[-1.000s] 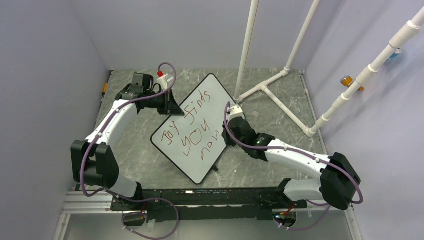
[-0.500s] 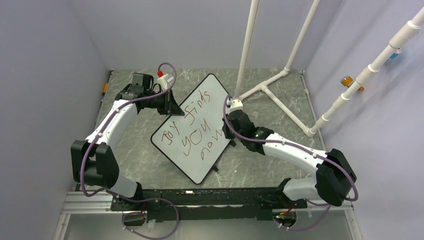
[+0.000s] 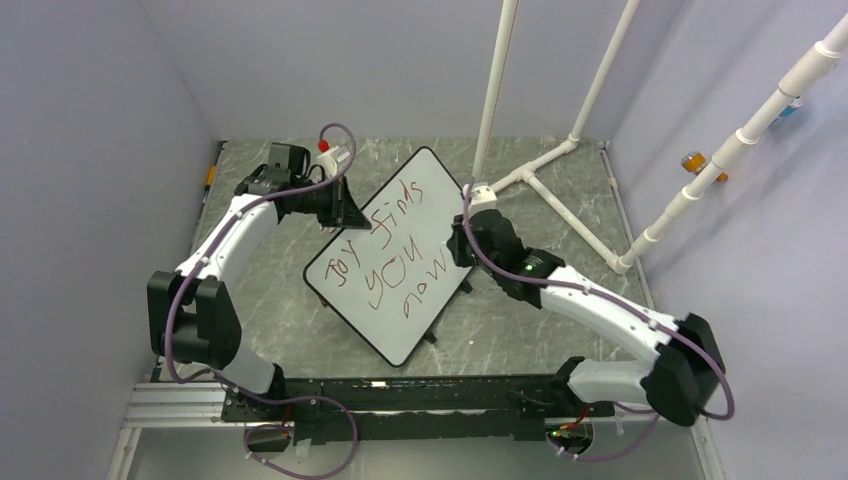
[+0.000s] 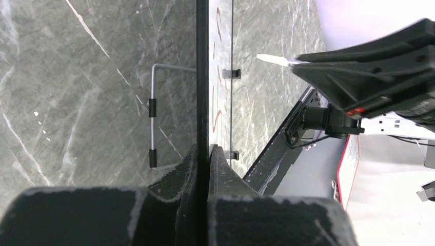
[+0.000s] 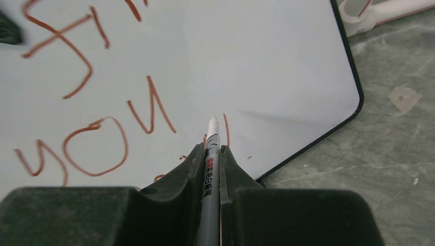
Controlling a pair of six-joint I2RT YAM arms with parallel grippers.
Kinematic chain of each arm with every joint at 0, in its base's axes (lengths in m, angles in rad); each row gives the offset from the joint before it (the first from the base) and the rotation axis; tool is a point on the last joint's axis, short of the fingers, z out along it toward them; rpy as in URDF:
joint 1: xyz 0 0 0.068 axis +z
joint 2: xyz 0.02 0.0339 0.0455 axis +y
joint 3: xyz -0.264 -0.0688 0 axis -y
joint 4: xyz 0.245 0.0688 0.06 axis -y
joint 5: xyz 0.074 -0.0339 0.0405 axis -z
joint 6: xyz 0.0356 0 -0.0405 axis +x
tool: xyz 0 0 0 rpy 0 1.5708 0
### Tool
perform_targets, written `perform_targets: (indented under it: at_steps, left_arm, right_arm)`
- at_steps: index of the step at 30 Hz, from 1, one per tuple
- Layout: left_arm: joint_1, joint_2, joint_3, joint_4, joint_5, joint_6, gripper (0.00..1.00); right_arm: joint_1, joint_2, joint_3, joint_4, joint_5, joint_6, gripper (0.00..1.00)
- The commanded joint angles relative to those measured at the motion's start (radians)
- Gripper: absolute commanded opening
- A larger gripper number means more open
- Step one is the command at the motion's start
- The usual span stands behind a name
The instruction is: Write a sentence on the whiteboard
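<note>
The whiteboard [image 3: 428, 195] stands tilted on the table, turned like a diamond. The sentence [image 3: 385, 258], in reddish-brown marker, reads "Joy finds you now". My left gripper [image 3: 347, 212] is shut on the board's upper left rim; in the left wrist view the dark rim [image 4: 202, 77] runs straight between the closed fingers [image 4: 203, 154]. My right gripper [image 3: 458, 250] is shut on a grey marker [image 5: 211, 134] near the board's right edge. The marker's white tip hovers at the last stroke of the sentence [image 5: 97, 146] on the whiteboard [image 5: 267, 66].
A white pipe frame [image 3: 545, 172] lies and rises at the back right, close behind my right wrist. The board's wire stand [image 4: 152, 123] rests on the marble table behind it. Purple walls enclose the table; a black rail [image 3: 400, 395] runs along the near edge.
My right gripper moved up and away along the board's right edge, finishing the last letter of "now". The left arm shifted slightly and still grips the rim.
</note>
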State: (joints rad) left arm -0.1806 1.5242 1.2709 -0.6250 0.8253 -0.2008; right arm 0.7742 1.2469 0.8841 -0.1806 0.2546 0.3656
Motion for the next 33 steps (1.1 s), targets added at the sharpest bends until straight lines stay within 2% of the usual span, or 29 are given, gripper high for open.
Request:
perform_targets:
  at_steps: [1, 10, 15, 24, 33]
  left_arm:
    - [-0.046, 0.053, 0.045, 0.021, -0.075, 0.095, 0.0]
    - [-0.133, 0.114, 0.11, 0.014, -0.107, 0.079, 0.0]
    - [-0.135, 0.083, 0.084, -0.038, -0.203, 0.113, 0.0]
    - [-0.135, 0.033, 0.042, -0.067, -0.315, 0.131, 0.16]
    - [-0.137, 0.042, 0.078, -0.054, -0.302, 0.105, 0.36]
  right_arm:
    - [-0.008, -0.143, -0.016, -0.022, 0.041, 0.005, 0.0]
    - [-0.014, -0.295, -0.049, -0.099, 0.096, 0.019, 0.0]
    - [-0.016, -0.328, -0.06, -0.12, 0.101, 0.026, 0.0]
    - [-0.016, -0.355, -0.065, -0.132, 0.103, 0.029, 0.0]
    - [-0.018, -0.365, -0.072, -0.136, 0.111, 0.033, 0.0]
